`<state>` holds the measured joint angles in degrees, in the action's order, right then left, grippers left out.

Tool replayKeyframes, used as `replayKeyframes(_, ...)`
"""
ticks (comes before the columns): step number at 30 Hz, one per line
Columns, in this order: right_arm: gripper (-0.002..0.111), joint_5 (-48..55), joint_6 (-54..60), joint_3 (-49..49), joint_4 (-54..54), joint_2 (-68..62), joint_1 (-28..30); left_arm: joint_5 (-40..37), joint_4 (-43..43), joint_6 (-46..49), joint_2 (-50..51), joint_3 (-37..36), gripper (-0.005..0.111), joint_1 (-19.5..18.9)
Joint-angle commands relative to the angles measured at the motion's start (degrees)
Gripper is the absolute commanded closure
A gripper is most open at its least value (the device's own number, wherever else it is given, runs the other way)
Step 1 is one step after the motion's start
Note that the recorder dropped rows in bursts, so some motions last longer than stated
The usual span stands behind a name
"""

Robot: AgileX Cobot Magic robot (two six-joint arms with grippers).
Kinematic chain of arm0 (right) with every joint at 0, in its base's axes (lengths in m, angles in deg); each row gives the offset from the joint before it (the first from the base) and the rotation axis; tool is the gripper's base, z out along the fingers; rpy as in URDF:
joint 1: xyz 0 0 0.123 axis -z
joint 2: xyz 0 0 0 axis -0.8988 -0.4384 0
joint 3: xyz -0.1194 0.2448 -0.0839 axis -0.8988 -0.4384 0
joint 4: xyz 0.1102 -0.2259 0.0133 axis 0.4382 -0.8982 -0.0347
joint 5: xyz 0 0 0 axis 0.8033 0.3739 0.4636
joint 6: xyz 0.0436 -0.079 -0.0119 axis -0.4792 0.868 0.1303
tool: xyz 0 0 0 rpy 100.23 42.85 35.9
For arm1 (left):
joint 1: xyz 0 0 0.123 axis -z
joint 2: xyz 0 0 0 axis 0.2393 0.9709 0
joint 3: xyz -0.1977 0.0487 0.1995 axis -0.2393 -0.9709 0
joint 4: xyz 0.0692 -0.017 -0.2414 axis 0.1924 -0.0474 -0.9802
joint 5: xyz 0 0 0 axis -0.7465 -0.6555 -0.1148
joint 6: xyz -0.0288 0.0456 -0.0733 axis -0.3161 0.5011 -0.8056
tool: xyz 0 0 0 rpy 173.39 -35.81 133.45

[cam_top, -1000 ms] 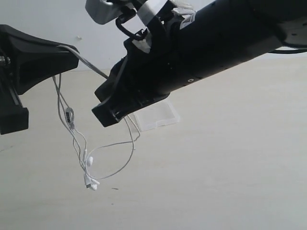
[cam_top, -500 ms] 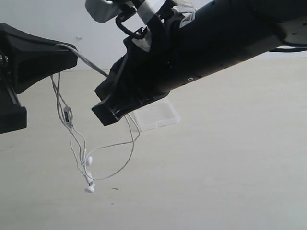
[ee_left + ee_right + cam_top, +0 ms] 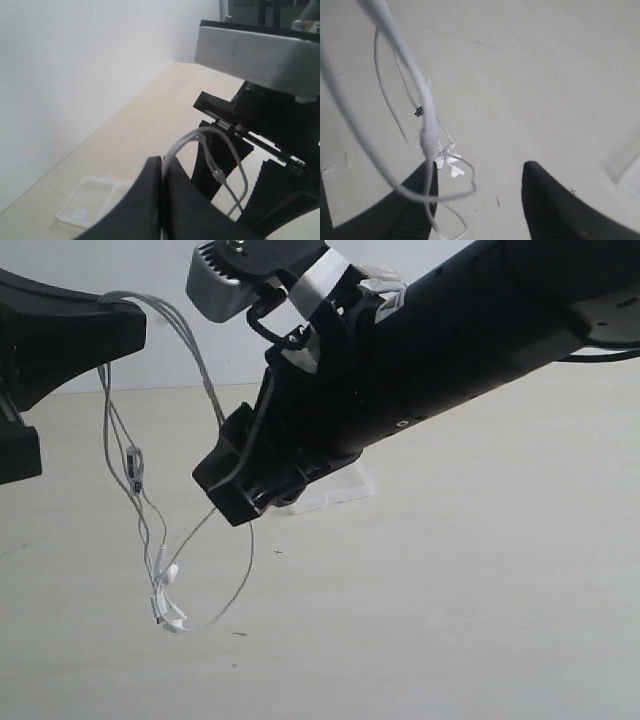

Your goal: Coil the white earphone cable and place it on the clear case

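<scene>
Two black arms crowd the front of the exterior view, with the white earphone cable (image 3: 400, 55) strung between them above the pale tabletop (image 3: 450, 620). On the left, the left jaws are closed on the cable; the left wrist view shows the wire coming out of the seam where they meet. From there some strands drop straight down, carrying the small remote (image 3: 133, 468), and end at the earbuds (image 3: 165, 612) low over the tabletop, though whether they touch it cannot be told. Other strands slant across to the right arm (image 3: 420, 350), and a thin loop curves from the earbuds up to the tip of the right jaws. The right jaws stand open: in the right wrist view their two dark fingers (image 3: 547, 210) are well apart, and the cable runs past one of them without being pinched. Farther back, the clear case (image 3: 95, 197) lies flat and open on the tabletop, partly hidden behind the right arm, near the white wall (image 3: 75, 75).
</scene>
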<state>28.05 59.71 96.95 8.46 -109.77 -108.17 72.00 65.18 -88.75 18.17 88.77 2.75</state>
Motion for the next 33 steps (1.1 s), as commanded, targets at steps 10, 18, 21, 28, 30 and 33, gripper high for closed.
replayKeyframes(10,0.039,2.2,-0.1,-0.2,-2.2,0.2,0.2,-2.5,-0.6,-0.7,-0.3,0.3,0.107,-0.2)
replayKeyframes(18,0.042,0.5,-0.4,-0.2,-2.2,0.2,0.2,-2.5,-0.6,-0.7,-0.3,0.3,0.107,-0.2)
replayKeyframes(21,0.042,-1.7,0.0,-0.2,-1.5,0.2,0.2,-2.3,-0.6,-0.7,-0.4,0.3,0.107,-0.2)
replayKeyframes(28,0.042,-3.6,7.2,-0.2,5.8,0.1,0.2,-2.3,-0.6,-0.7,-0.4,0.3,0.107,-0.2)
replayKeyframes(30,0.042,-4.5,9.1,-0.2,7.8,0.1,0.2,-2.3,-0.6,-0.7,-0.4,0.3,0.107,-0.2)
replayKeyframes(33,0.042,-5.3,10.4,-0.2,8.5,0.0,0.2,-2.3,-0.6,-0.8,-0.4,0.3,0.107,-0.2)
